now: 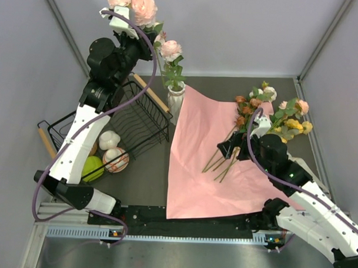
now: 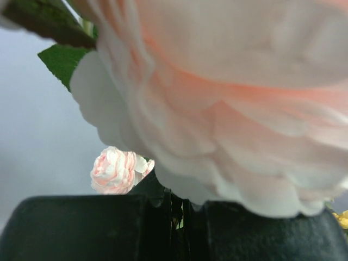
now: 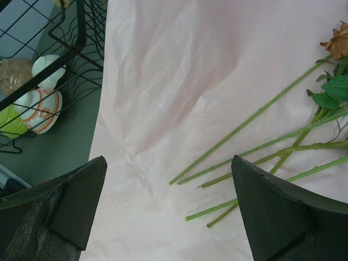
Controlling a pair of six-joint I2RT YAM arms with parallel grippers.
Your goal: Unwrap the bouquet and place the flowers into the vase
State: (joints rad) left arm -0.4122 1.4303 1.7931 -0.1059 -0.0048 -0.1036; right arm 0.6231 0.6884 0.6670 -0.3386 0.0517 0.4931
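Holding pink peony (image 2: 228, 109) clamped in L gripper (image 2: 176, 223) nr vase (image 1: 176, 98), R gripper (image 3: 168, 160) wide open over loose stems (image 3: 244, 117); next reqd: stem aligned w/ neck.

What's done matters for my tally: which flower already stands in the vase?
The small pink flower upright in the white ribbed vase; the rest lie on the pink paper or sit in the left tool.

Pale grey walls (image 1: 247, 30) box in a dark tabletop (image 1: 222, 84) — soft, even light.
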